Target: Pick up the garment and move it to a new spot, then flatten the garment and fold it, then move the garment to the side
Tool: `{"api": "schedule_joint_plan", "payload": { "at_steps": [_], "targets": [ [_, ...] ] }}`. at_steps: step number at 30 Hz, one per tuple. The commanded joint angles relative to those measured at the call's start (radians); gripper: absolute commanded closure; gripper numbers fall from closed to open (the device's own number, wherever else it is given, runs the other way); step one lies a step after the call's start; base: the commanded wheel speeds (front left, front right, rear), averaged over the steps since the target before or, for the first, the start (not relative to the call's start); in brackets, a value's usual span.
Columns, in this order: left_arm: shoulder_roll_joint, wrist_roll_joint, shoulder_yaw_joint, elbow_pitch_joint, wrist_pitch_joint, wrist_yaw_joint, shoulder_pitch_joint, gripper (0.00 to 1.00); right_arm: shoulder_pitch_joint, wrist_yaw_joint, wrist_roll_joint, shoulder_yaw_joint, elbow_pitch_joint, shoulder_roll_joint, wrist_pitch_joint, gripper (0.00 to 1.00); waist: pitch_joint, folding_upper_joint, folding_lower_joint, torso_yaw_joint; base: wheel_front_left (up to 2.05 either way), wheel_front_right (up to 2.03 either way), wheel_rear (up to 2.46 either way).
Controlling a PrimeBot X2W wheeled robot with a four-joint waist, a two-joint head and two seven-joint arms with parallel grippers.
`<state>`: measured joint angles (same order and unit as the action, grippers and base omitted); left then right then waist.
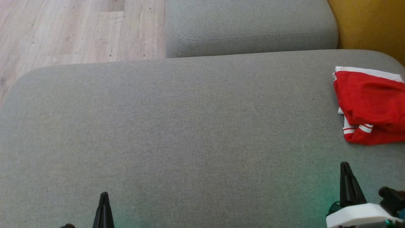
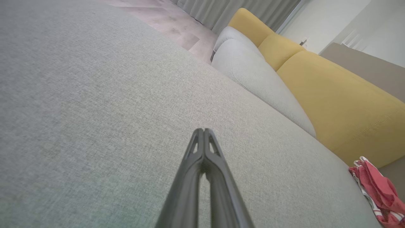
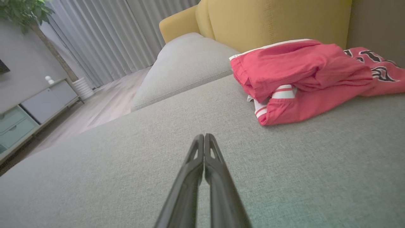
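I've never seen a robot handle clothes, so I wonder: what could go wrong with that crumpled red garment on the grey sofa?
The crumpled red white-striped fabric garment lies in overlapping layers, so a pinch might catch just one layer and drag it unevenly. It lies near the yellow padded backrest, where the right gripper could bump. The left gripper, far off, may struggle to reach.

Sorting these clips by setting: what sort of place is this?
Likely a home living room: a grey sofa with yellow back cushions, long curtains and a low cabinet.
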<state>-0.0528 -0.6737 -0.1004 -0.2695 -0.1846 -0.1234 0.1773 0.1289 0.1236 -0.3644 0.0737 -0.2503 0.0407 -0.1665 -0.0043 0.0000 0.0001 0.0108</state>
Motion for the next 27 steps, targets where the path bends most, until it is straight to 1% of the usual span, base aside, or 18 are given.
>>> {"api": "schedule_joint_plan", "payload": {
  "at_steps": [1, 27],
  "targets": [
    [-0.011, -0.03, 0.017, 0.028, 0.009, -0.002, -0.046, 1.0, -0.045, 0.002, -0.039, 0.002, 0.029, 0.006, 0.008, 1.0, 0.0, 0.0, -0.0001, 0.0, 0.0, 0.0, 0.0],
    [-0.016, -0.281, 0.058, 0.029, 0.077, -0.003, -0.108, 1.0, -0.096, 0.003, -0.363, 0.01, 0.023, 0.008, 0.079, 1.0, 0.002, 0.0, -0.0001, -0.003, 0.0, 0.0, 0.0]
  ]
}}
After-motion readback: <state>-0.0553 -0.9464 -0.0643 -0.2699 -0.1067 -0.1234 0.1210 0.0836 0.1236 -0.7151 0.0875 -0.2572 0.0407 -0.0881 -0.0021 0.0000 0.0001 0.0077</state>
